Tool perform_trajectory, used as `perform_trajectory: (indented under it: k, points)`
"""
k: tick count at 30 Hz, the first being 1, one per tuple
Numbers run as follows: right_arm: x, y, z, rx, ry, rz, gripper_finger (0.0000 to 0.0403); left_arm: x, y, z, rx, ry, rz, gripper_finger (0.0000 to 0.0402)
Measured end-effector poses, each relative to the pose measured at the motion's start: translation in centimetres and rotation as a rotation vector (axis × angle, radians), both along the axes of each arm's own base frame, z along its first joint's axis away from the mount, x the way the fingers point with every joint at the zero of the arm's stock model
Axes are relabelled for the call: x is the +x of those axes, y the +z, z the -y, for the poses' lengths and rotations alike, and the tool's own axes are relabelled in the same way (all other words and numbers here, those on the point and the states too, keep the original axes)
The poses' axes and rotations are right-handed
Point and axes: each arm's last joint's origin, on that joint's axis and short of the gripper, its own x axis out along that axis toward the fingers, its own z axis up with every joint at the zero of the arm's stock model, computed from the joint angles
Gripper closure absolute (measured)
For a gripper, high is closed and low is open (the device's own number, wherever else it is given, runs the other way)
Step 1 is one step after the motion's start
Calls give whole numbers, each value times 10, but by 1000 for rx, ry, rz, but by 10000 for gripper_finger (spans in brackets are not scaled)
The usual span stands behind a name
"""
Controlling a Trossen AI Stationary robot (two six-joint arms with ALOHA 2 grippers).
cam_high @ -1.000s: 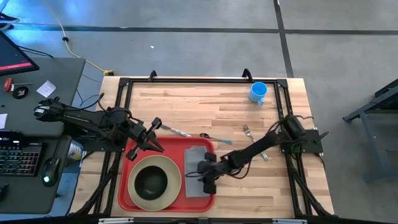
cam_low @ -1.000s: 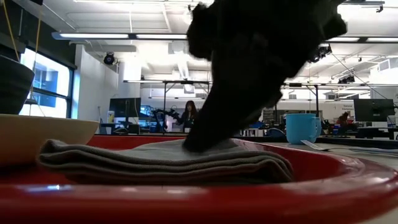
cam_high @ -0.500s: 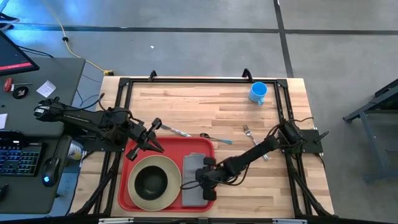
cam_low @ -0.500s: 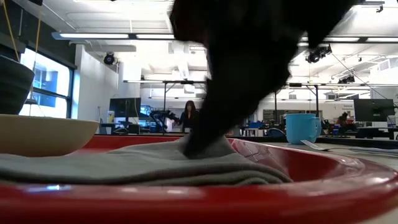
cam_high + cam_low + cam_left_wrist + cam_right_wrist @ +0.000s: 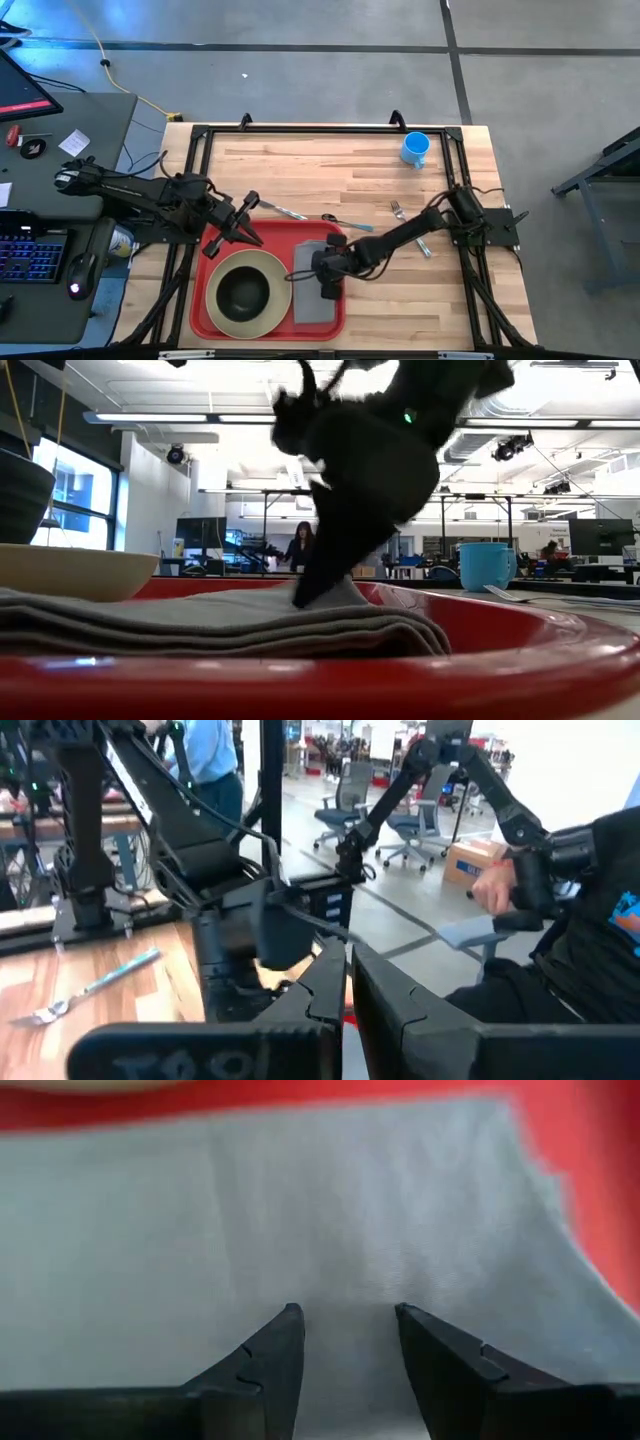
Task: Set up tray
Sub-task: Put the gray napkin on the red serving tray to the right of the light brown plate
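Observation:
The red tray lies near the table's near edge. On it rest a cream plate with a dark bowl and, to the right of them, a folded grey napkin. My right gripper is open and stands on the napkin, reaching in from the right. My left gripper is high above the tray's far left corner. Its fingers are slightly open, with a sliver of red between the tips. My right gripper sets both open fingertips on the napkin's top face, slanting down from the table's right; the napkin lies flat on the tray. My left gripper is slightly open, high over the tray's far left corner, and holds nothing.
On the bare wood beyond the tray lie a knife, a spoon and a fork. A blue mug stands near the far right corner. A black frame runs around the table. People show in the room behind.
My right gripper went toward the near edge with its tips on the napkin, then came back toward the far edge and a little left. The napkin slid left on the tray, so its left edge now reaches the plate. The left arm kept still.

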Motion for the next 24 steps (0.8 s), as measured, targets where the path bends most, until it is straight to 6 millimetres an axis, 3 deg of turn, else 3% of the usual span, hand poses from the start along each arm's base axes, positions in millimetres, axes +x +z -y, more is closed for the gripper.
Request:
perform_trajectory:
  k: [3,8,14,17,21,24]
  points:
    - [-3,-5,2,123,22,-34,247,-2,1,0,17,-1,9,346]
    - [-5,0,0,129,74,-28,247,-5,0,-1,31,6,4,346]
    - [-10,39,7,73,102,59,247,-6,-2,-2,39,19,-22,346]
    - [-13,49,14,-2,69,77,247,-6,-4,-2,42,26,-36,346]
    - [-15,48,20,-68,41,62,247,-6,-3,-2,41,26,-32,346]
    - [-19,32,24,-37,15,15,247,-6,-3,-2,39,26,-34,346]
